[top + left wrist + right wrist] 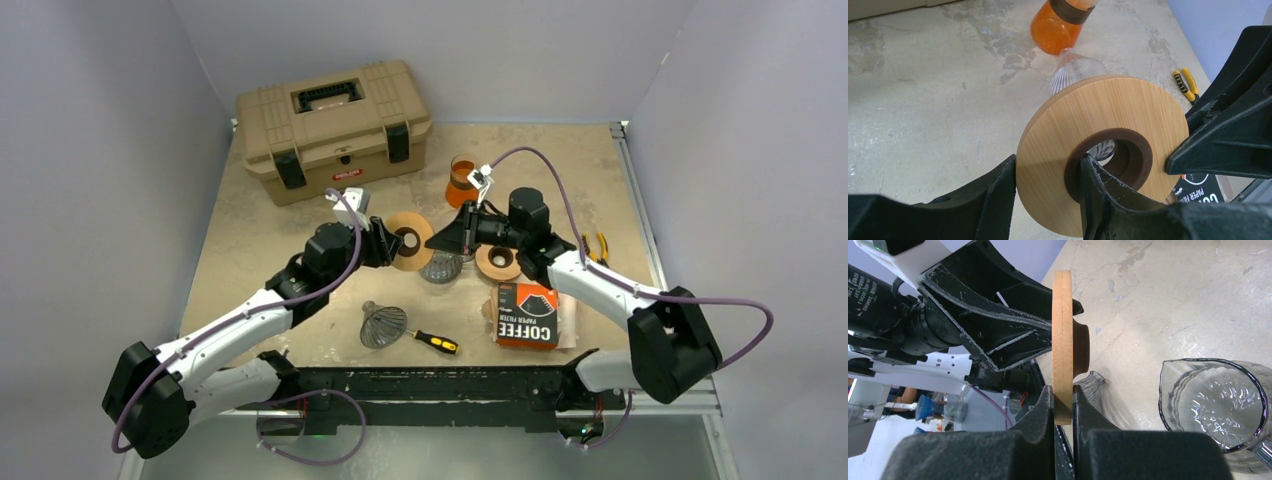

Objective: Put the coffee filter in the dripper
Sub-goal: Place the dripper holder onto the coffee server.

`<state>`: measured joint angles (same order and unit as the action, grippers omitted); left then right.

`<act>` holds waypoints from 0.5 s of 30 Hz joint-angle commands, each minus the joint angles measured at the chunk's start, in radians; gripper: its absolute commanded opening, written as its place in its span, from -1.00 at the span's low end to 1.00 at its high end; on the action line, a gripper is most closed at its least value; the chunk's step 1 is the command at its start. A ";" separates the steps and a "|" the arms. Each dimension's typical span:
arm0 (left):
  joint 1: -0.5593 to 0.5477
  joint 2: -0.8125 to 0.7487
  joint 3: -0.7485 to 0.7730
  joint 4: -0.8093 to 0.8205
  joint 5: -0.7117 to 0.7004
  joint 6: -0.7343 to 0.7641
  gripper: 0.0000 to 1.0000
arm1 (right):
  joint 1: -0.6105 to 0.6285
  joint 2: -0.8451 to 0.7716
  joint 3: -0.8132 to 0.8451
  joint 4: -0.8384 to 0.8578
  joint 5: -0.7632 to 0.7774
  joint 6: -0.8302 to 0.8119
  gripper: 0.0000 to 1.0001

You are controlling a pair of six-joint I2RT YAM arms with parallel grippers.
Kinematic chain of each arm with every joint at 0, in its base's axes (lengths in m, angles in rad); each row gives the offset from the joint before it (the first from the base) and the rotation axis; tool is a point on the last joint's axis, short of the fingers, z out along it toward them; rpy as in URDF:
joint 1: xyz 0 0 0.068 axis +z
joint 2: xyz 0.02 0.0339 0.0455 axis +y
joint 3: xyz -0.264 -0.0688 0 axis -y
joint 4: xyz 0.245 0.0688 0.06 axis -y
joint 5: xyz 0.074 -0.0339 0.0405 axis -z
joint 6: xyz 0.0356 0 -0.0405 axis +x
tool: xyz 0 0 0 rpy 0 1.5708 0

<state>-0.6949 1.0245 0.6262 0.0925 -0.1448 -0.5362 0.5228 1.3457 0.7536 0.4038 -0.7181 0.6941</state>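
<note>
- The left gripper (1048,172) holds a wooden ring (1108,112) above the table. One finger goes through the dark centre hole and the other presses on the outer edge, so the jaws stand about half open across that span.
- The right gripper (1063,401) is pinched almost closed on the opposite edge of the same ring, one finger on each flat face.
- A glass carafe (441,267) stands on the table just below the ring, between the two arms.
- The box of coffee filters (527,315) lies flat on the near side, beside the right arm.
- A glass dripper (383,324) lies near a screwdriver (436,342).
- An orange jug (462,182) and a toolbox (333,125) stand farther back.
</note>
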 commanded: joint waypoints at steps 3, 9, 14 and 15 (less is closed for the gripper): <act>-0.005 -0.034 -0.029 0.100 0.038 -0.014 -0.55 | 0.003 -0.004 0.055 -0.003 0.005 -0.031 -1.00; -0.005 -0.037 -0.045 0.114 0.039 -0.024 -0.22 | 0.003 -0.011 0.073 -0.047 -0.001 -0.065 -1.00; -0.006 -0.027 -0.053 0.131 0.049 -0.039 -0.09 | 0.003 -0.016 0.088 -0.092 0.021 -0.100 -1.00; -0.006 -0.026 -0.057 0.138 0.056 -0.043 -0.01 | 0.003 -0.015 0.089 -0.094 0.019 -0.105 -1.00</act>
<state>-0.6945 1.0149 0.5869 0.1436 -0.1429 -0.5514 0.5236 1.3479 0.7879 0.3275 -0.7189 0.6365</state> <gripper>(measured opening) 0.455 0.086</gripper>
